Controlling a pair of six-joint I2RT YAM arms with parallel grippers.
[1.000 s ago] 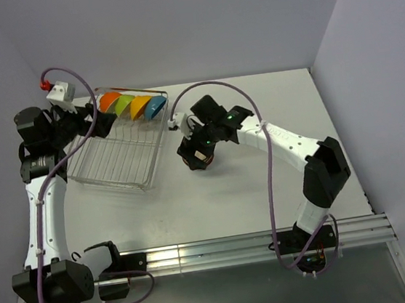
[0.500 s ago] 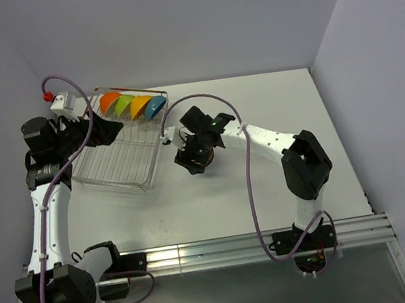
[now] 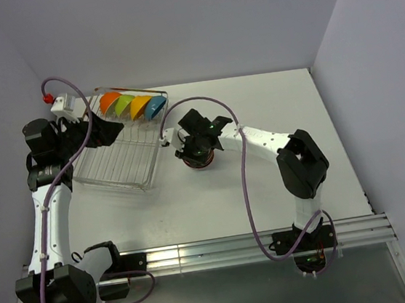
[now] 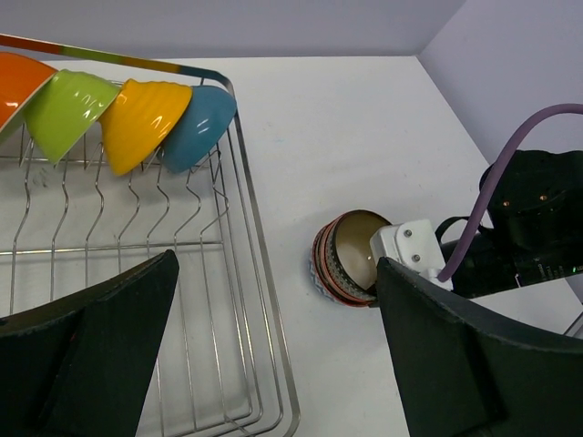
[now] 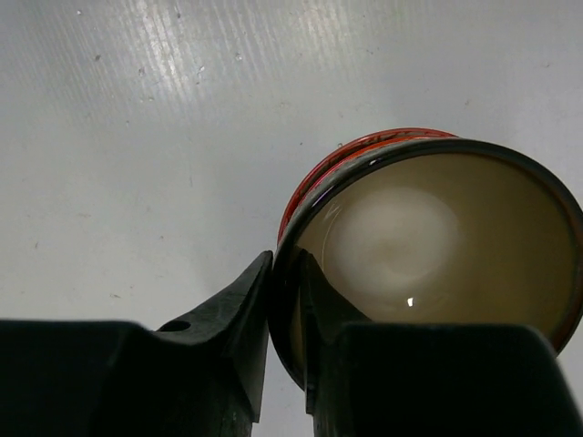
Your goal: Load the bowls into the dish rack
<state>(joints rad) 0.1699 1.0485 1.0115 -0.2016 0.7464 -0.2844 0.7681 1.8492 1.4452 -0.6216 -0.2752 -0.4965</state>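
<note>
White tabletop (image 3: pixel 215 201) is seen beneath both arms, with lilac walls (image 3: pixel 174 30) behind. The rim of the top bowl (image 5: pixel 428 246) of a small stack (image 4: pixel 346 259) is pinched by the right gripper (image 5: pixel 284 269), one finger being set inside the cream interior and the other outside. A red-banded bowl (image 5: pixel 360 146) is nested directly beneath it. The stack is stood on the table just beside the dish rack (image 3: pixel 116 161), off its right side. The left gripper (image 4: pixel 275 264) is held spread wide above the rack, with nothing gripped. Along the rack's far end four bowls are propped on edge in a row: an orange bowl (image 4: pixel 18 86), a green bowl (image 4: pixel 66 109), a yellow-orange bowl (image 4: pixel 146 118) and a blue bowl (image 4: pixel 202 123).
</note>
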